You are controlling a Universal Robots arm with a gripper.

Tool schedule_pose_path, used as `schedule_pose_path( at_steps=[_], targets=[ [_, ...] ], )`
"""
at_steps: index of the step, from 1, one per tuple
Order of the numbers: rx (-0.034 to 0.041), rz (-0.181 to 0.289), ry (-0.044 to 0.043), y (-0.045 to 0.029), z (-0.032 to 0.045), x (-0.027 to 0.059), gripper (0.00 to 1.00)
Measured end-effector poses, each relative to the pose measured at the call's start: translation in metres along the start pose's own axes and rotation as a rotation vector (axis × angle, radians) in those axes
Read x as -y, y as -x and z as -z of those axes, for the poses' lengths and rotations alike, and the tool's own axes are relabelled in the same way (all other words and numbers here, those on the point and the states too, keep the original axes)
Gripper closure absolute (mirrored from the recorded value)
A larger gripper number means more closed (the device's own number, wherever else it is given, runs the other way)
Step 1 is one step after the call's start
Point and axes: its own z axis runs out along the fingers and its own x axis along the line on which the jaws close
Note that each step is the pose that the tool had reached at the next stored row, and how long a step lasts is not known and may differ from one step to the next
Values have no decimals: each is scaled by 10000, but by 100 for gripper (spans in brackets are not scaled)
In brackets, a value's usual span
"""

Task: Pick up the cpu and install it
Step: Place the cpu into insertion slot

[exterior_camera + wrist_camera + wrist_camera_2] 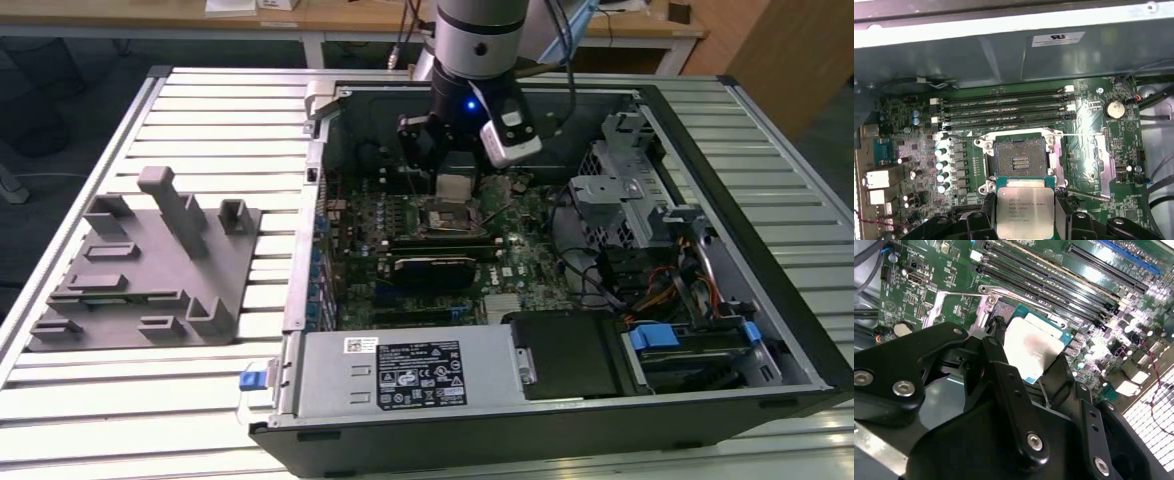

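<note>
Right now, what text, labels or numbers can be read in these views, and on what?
Nothing reads clearly.
Labels on the power supply, exterior view: too small.
Sticker on the case wall, first wrist view: blurred.
Print on the cpu top: too small.

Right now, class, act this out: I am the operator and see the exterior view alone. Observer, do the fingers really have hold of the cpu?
Observer: Yes. In the first wrist view the fingers press on two opposite edges of the cpu.
Operator: Is the socket ready?
Observer: The socket is uncovered and empty, with its contacts bare.
Operator: Is the cpu in it?
Observer: No. The whole socket recess shows beyond the cpu's edge.
</note>
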Motion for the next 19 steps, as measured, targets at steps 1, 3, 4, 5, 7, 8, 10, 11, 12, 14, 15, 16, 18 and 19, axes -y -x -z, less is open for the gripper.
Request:
schedule_pose_path(
  at_steps=[1,3,4,5,7,8,10,11,12,14,15,16,18,19],
  targets=[
    [3,-104,1,0,0,0,45],
    [9,-327,4,0,-1,0,45],
    [12,-444,5,0,-1,0,45],
    [15,-559,6,0,-1,0,45],
    [22,-794,8,0,-1,0,45],
    [25,-913,9,0,-2,0,45],
    [38,-1384,14,0,-2,0,45],
    [41,-1497,15,0,-2,0,45],
    [44,-1623,16,0,-2,0,45],
    [52,-1905,19,0,-3,0,45],
    [56,-2031,20,0,-3,0,45],
    [60,-2184,21,0,-3,0,45],
    [67,-2461,24,0,-3,0,45],
    [71,-2583,25,0,-3,0,45]
  ],
)
